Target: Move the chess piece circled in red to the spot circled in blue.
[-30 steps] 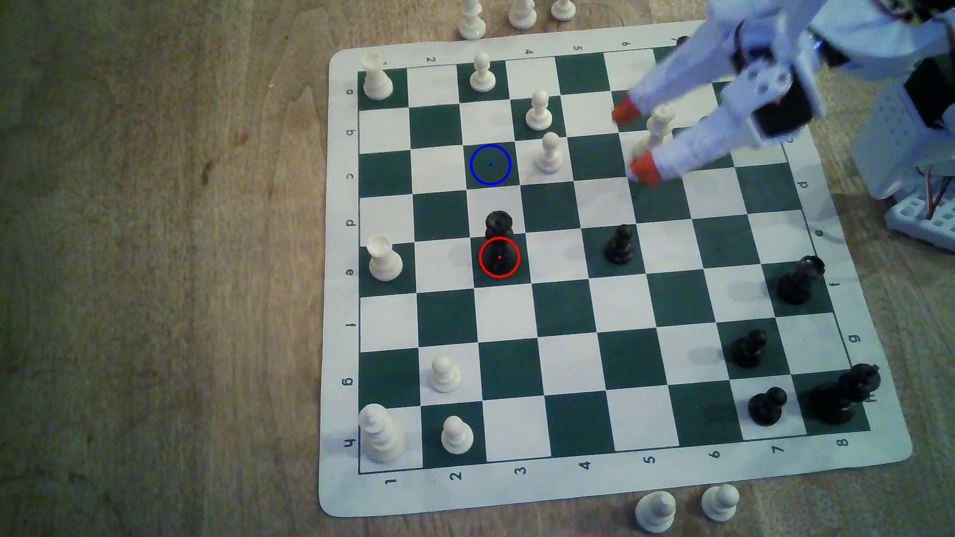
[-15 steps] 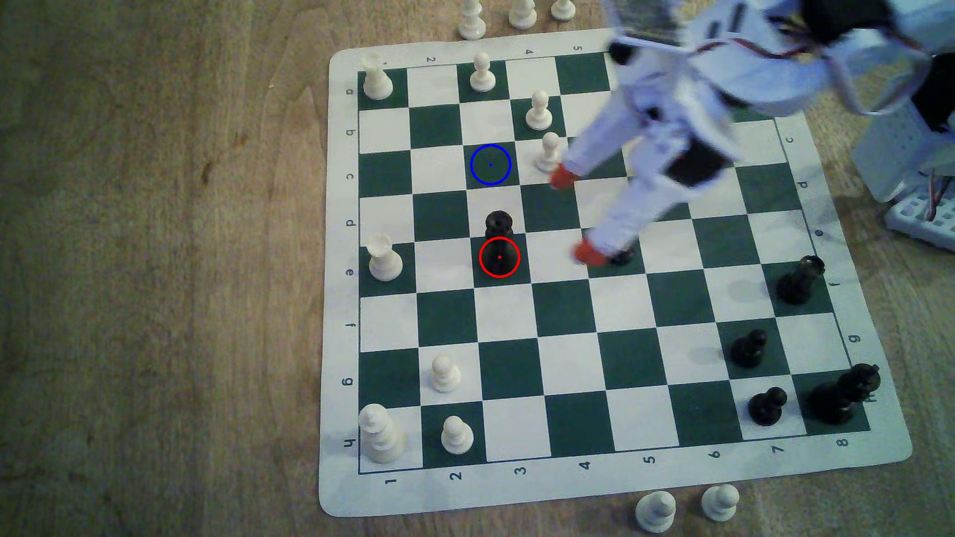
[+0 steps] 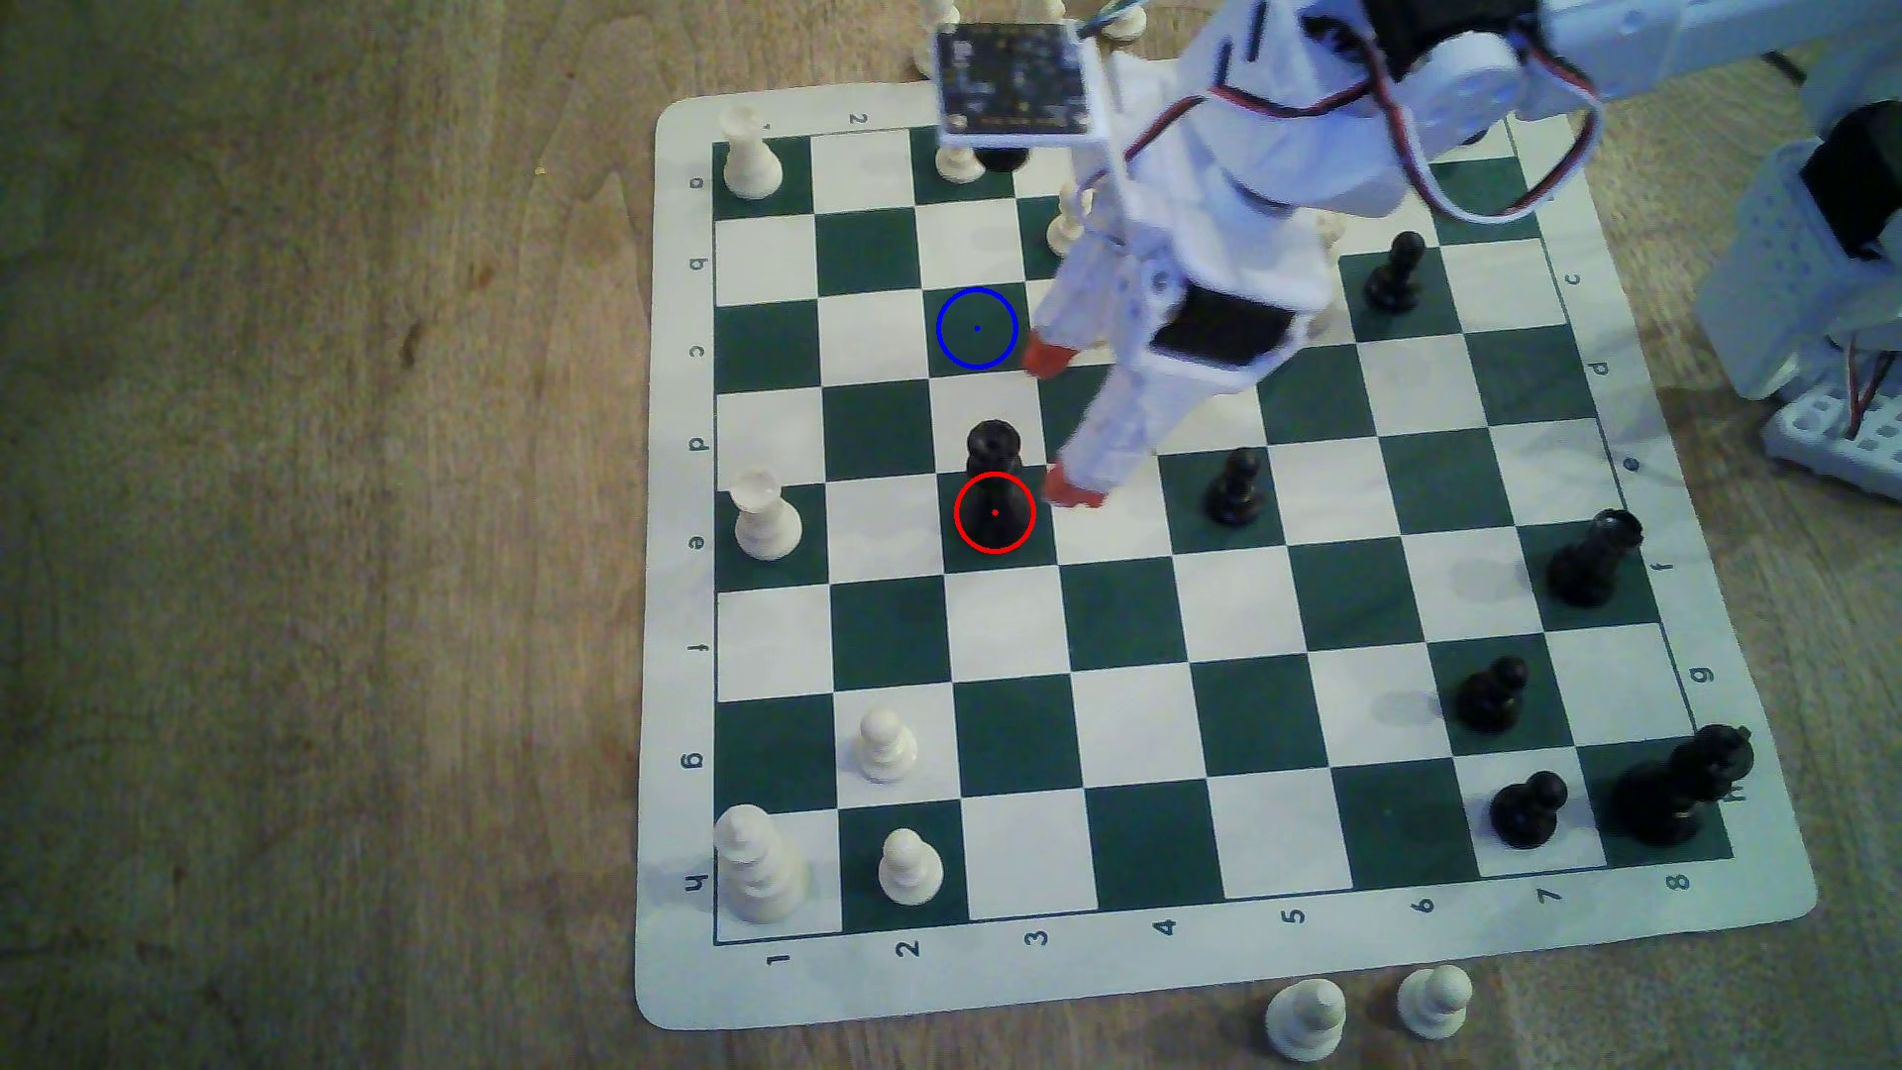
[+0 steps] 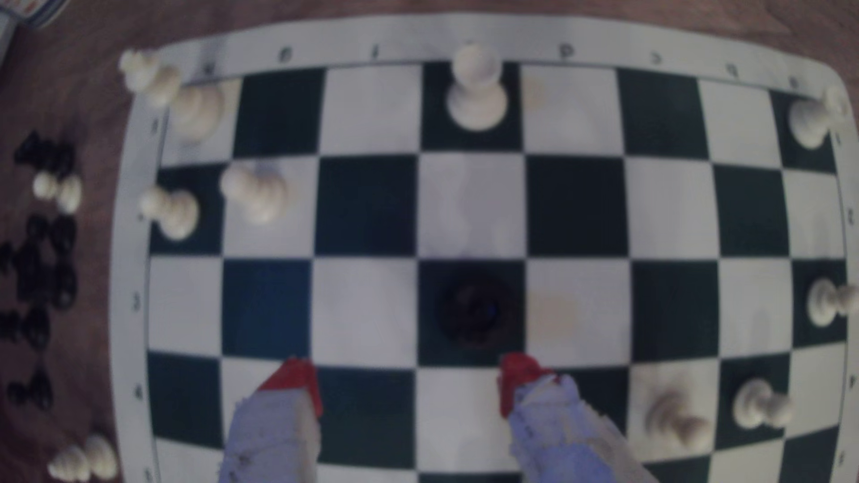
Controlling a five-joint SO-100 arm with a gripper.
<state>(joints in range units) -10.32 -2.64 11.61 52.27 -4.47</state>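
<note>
The black rook [image 3: 994,468] stands upright on the red-ringed green square; in the wrist view it is a dark round shape [image 4: 473,307] seen from above. Two squares farther up the exterior view lies the blue-ringed green square [image 3: 977,328], with nothing on it. My gripper [image 3: 1062,424] is open, just to the exterior view's right of the rook and apart from it. One red fingertip [image 3: 1073,492] is beside the rook's base; the other [image 3: 1050,357] is near the blue ring. In the wrist view the gripper [image 4: 408,378] has the rook just beyond its fingertips, nearer one of them.
A black pawn [image 3: 1235,489] stands two squares to the exterior view's right of the rook, close to my arm. My arm partly hides a white pawn [image 3: 1062,221]. A white rook [image 3: 764,514] stands at the board's left edge. Captured pieces [image 3: 1307,1019] lie off the chessboard [image 3: 1132,977].
My arm has swung across the board toward the exterior view's left, bringing the open fingers from near the white pieces at the back right to just beside the rook. No pieces moved.
</note>
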